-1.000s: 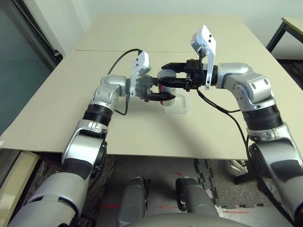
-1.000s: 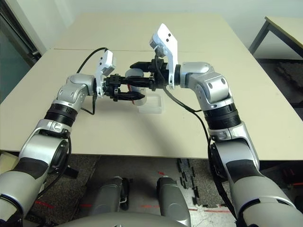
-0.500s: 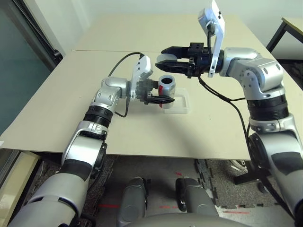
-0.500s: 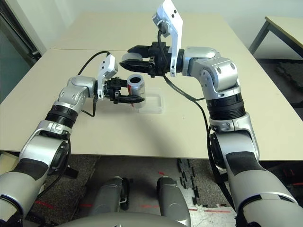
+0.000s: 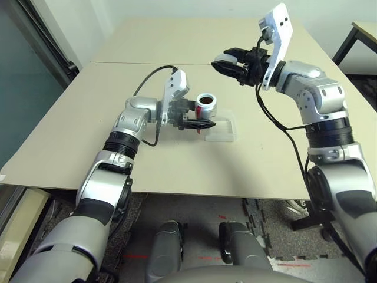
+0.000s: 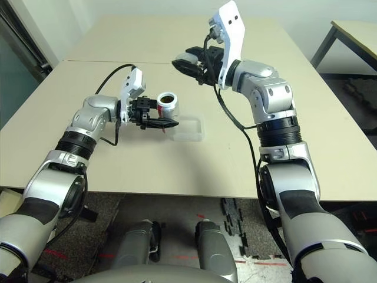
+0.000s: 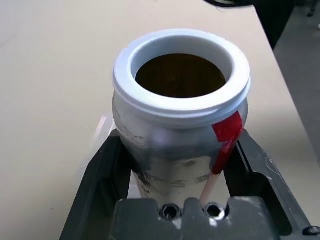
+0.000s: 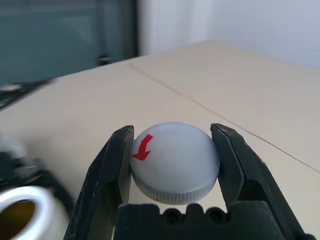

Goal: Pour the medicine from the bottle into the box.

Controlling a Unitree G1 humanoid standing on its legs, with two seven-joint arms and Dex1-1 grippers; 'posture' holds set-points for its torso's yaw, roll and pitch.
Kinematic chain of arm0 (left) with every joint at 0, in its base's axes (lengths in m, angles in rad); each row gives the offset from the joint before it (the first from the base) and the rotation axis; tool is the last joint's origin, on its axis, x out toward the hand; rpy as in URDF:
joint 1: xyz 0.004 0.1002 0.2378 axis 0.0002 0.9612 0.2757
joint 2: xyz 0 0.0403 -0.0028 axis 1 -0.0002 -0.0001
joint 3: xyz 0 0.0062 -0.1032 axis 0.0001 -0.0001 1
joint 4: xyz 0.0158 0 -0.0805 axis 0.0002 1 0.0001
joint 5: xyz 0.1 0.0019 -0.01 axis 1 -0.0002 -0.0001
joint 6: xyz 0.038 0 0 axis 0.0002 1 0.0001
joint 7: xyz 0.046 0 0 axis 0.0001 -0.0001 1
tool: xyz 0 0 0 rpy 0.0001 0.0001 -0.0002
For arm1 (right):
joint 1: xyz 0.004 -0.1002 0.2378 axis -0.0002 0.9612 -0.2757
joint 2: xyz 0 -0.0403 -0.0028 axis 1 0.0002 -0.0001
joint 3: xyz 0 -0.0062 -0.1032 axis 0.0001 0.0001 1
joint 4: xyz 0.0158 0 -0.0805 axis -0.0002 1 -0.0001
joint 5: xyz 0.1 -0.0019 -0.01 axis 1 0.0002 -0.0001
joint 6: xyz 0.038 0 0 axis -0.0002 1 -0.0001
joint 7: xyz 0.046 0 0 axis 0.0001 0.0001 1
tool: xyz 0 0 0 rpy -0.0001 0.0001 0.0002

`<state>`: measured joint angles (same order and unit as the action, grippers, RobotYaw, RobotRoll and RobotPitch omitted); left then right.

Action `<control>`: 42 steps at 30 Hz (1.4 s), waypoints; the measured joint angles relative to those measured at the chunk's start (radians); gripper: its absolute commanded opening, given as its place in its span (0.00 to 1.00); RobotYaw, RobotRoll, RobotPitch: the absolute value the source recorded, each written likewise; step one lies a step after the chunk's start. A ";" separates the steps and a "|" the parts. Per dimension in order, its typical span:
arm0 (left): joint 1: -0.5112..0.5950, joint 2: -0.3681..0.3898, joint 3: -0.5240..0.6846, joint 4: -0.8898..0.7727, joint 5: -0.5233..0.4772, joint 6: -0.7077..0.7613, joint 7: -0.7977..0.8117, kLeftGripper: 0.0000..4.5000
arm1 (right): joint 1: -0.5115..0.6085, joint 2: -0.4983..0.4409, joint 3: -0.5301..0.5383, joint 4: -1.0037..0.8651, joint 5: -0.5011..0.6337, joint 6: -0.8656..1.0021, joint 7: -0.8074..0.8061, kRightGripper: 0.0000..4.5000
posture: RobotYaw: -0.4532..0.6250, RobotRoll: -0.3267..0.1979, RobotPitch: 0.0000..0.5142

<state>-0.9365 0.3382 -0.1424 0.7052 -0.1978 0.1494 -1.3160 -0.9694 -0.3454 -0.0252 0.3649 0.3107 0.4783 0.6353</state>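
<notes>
Your left gripper (image 5: pixel 197 117) grips the uncapped bottle (image 5: pixel 207 106) upright beside the box (image 5: pixel 221 130); your right gripper (image 8: pixel 172 150) clamps the cap (image 8: pixel 175 162) above the counter (image 5: pixel 88 118).

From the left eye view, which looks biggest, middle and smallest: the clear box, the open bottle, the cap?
1. box
2. bottle
3. cap, held in the right hand; much smaller-looking than the bottle, and farther away.

Above the box (image 5: pixel 221 128) near the desk's (image 5: pixel 70 130) middle the way is open, the left end effector (image 5: pixel 197 117) with the uncapped bottle (image 5: pixel 207 105) crowding its left side, the right end effector (image 5: pixel 227 63) raised toward the far edge.
</notes>
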 measured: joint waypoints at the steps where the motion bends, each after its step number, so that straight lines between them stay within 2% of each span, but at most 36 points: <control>1: 0.000 0.001 0.009 0.000 0.000 0.000 0.009 0.63 | 0.008 0.007 -0.007 0.008 -0.006 -0.009 -0.025 0.57 | 0.43 0.62 0.17; 5: 0.000 0.015 0.041 0.001 0.000 -0.001 0.058 0.63 | 0.044 0.026 -0.038 0.054 -0.032 -0.053 -0.124 0.57 | 0.44 0.62 0.17; 14: -0.031 0.020 0.115 0.063 0.001 -0.048 0.243 0.63 | 0.144 0.054 -0.068 0.117 -0.076 -0.152 -0.238 0.57 | 0.45 0.62 0.16; 21: -0.071 0.013 0.210 0.219 0.002 -0.153 0.475 0.63 | 0.209 0.059 -0.107 0.243 -0.108 -0.280 -0.317 0.57 | 0.45 0.62 0.17; 32: -0.078 -0.002 0.292 0.417 0.022 -0.310 0.778 0.63 | 0.213 0.050 -0.125 0.409 -0.128 -0.411 -0.351 0.57 | 0.44 0.62 0.16; 42: -0.069 -0.006 0.317 0.492 0.047 -0.349 0.896 0.63 | 0.206 0.066 -0.130 0.494 -0.136 -0.467 -0.365 0.57 | 0.44 0.62 0.14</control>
<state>-1.0053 0.3318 0.1749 1.1968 -0.1511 -0.1991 -0.4203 -0.7634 -0.2796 -0.1552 0.8589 0.1751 0.0113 0.2701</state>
